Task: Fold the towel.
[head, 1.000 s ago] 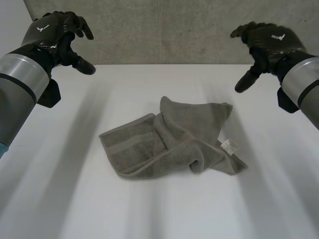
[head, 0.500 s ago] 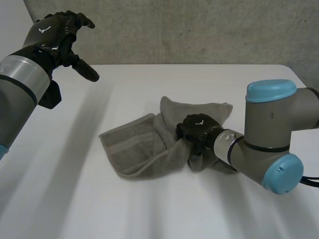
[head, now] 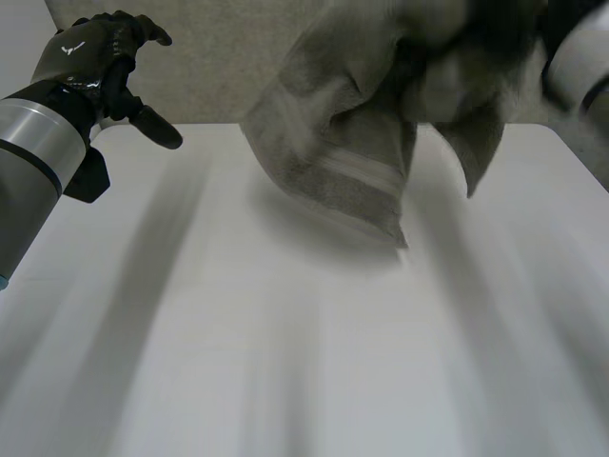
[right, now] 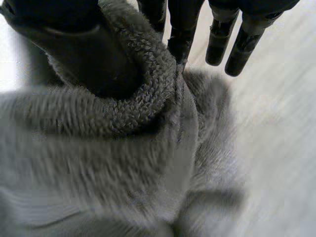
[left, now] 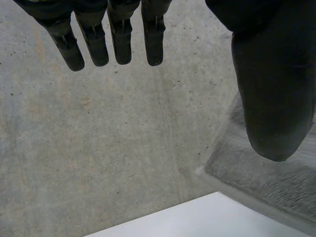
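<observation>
The black left hand (head: 90, 57) hangs above the far left part of the flat white table (head: 285, 371), in front of the grey concrete wall (head: 209, 57). Its fingers (left: 118, 39) are straight and apart from the thumb, and it holds nothing. In the left wrist view, a ribbed edge of the grey terry-cloth towel (head: 352, 124) lies just beyond the thumb without touching it. The towel is clear of the table, hanging bunched in loose, uneven folds towards the right, with one banded hem pointing down. The black right hand (right: 54, 44) carries it: a thick roll of cloth passes between the thumb and the nearest finger and appears pinched there, while the remaining fingers (right: 222, 34) stand straight. Judged step: lifting and opening the towel before any fold is made; folding itself has not begun. The next move calls for the left hand to take a free corner or hem, so that both hands can spread the cloth flat on the table.
</observation>
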Robot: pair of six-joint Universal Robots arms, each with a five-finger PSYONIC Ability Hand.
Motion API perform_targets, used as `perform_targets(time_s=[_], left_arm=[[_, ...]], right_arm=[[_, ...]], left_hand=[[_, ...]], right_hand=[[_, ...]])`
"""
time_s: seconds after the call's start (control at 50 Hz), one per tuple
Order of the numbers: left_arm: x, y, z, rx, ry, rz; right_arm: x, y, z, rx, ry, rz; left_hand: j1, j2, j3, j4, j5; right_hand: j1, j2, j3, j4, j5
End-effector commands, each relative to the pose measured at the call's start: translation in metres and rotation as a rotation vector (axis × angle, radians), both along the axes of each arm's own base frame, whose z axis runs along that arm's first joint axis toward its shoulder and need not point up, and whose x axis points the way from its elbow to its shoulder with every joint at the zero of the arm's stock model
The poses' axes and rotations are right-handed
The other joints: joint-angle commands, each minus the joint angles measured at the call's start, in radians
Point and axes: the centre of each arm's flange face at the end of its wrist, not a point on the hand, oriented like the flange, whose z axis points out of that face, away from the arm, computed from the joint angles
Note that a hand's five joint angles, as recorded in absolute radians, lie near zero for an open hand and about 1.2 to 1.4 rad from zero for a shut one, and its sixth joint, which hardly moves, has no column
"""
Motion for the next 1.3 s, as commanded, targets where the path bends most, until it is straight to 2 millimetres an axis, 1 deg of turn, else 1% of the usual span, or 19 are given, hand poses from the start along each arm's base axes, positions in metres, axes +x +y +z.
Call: perform_targets(time_s=[0.02, 0.04, 0.06, 0.08, 0.1, 0.12, 0.14, 0.16, 0.2, 0.24, 0.26, 0.3, 0.32, 0.34, 0.36, 0.4, 0.46, 0.72, 1.3], left_arm=[[0.000, -0.001, -0.002, -0.003, 0.002, 0.000], [-0.001, -0.002, -0.003, -0.001, -0.001, 0.000], [-0.001, -0.002, -0.004, 0.002, -0.002, 0.000], [-0.001, -0.002, -0.004, 0.002, -0.002, 0.000], [-0.002, -0.002, -0.005, 0.004, -0.004, -0.003], [-0.003, -0.001, -0.006, 0.004, -0.005, -0.007], [-0.003, -0.001, -0.006, 0.004, -0.005, -0.007], [-0.004, -0.001, -0.006, 0.004, -0.005, -0.009], [-0.004, 0.000, -0.006, 0.005, -0.006, -0.010], [-0.005, 0.000, -0.006, 0.004, -0.006, -0.013], [-0.005, 0.000, -0.005, 0.003, -0.007, -0.013], [-0.005, 0.000, -0.005, 0.001, -0.005, -0.013], [-0.004, 0.001, -0.004, 0.000, -0.003, -0.014], [-0.004, 0.001, -0.003, -0.004, 0.000, -0.014], [-0.004, 0.001, -0.003, -0.004, 0.000, -0.014], [-0.004, 0.002, -0.001, -0.010, 0.002, -0.015], [-0.004, 0.002, -0.001, -0.010, 0.002, -0.014], [-0.004, 0.004, 0.003, 0.000, -0.003, -0.015], [-0.003, 0.000, -0.001, 0.006, -0.012, -0.005]], right_arm=[[0.001, 0.002, -0.144, 0.201, 0.461, -0.007], [-0.003, -0.001, -0.153, 0.190, 0.535, -0.057], [-0.003, -0.001, -0.153, 0.190, 0.535, -0.057], [-0.010, -0.006, -0.154, 0.188, 0.563, -0.131], [-0.013, -0.009, -0.148, 0.177, 0.557, -0.192], [-0.013, -0.009, -0.148, 0.177, 0.557, -0.192], [-0.014, -0.011, -0.136, 0.152, 0.534, -0.224], [-0.013, -0.010, -0.119, 0.114, 0.490, -0.233], [-0.013, -0.010, -0.119, 0.113, 0.489, -0.233], [-0.020, -0.006, -0.077, 0.043, 0.320, -0.264], [-0.020, -0.005, -0.077, 0.042, 0.319, -0.264], [-0.023, 0.000, -0.057, 0.037, 0.175, -0.264], [-0.023, 0.000, -0.057, 0.037, 0.175, -0.264], [-0.024, 0.002, -0.052, 0.050, 0.116, -0.259], [-0.024, 0.002, -0.052, 0.050, 0.115, -0.259], [-0.024, 0.005, -0.048, 0.100, 0.013, -0.243], [-0.024, 0.009, -0.046, 0.149, -0.038, -0.227], [-0.030, 0.019, -0.035, 0.256, -0.088, -0.232], [-0.030, 0.021, -0.033, 0.261, -0.097, -0.229]], left_hand=[[-0.102, -0.068, -0.052, -0.059, -0.023], [-0.102, -0.068, -0.052, -0.059, -0.023], [-0.102, -0.068, -0.052, -0.059, -0.023], [-0.102, -0.068, -0.052, -0.059, -0.023], [-0.102, -0.068, -0.052, -0.059, -0.023], [-0.102, -0.068, -0.052, -0.059, -0.023], [-0.102, -0.068, -0.052, -0.059, -0.023], [-0.102, -0.068, -0.052, -0.059, -0.023], [-0.102, -0.068, -0.052, -0.059, -0.023], [-0.102, -0.068, -0.052, -0.059, -0.023], [-0.102, -0.068, -0.052, -0.059, -0.023], [-0.102, -0.068, -0.052, -0.059, -0.023], [-0.102, -0.068, -0.052, -0.059, -0.023], [-0.102, -0.068, -0.052, -0.059, -0.023], [-0.102, -0.068, -0.052, -0.059, -0.023], [-0.102, -0.068, -0.052, -0.059, -0.023], [-0.102, -0.068, -0.052, -0.059, -0.023], [-0.102, -0.068, -0.052, -0.059, -0.023], [-0.102, -0.068, -0.052, -0.059, -0.023]], right_hand=[[-0.095, -0.070, -0.044, -0.076, -0.115], [-0.942, -0.918, -0.044, -0.076, -0.963], [-0.951, -0.927, -0.044, -0.076, -0.972], [-1.120, -1.096, -0.044, -0.076, -1.141], [-1.120, -1.096, -0.044, -0.076, -1.141], [-1.120, -1.096, -0.044, -0.076, -1.141], [-1.120, -1.096, -0.044, -0.076, -1.141], [-1.120, -1.096, -0.044, -0.076, -1.141], [-1.120, -1.096, -0.044, -0.076, -1.141], [-1.120, -1.096, -0.044, -0.076, -1.141], [-1.120, -1.096, -0.044, -0.076, -1.141], [-1.120, -1.096, -0.044, -0.076, -1.141], [-1.120, -1.096, -0.044, -0.076, -1.141], [-1.120, -1.096, -0.044, -0.076, -1.141], [-1.120, -1.096, -0.044, -0.076, -1.141], [-1.120, -1.096, -0.044, -0.076, -1.141], [-1.120, -1.096, -0.044, -0.076, -1.141], [-1.120, -1.096, -0.044, -0.076, -1.141], [-1.120, -1.096, -0.044, -0.076, -1.141]])
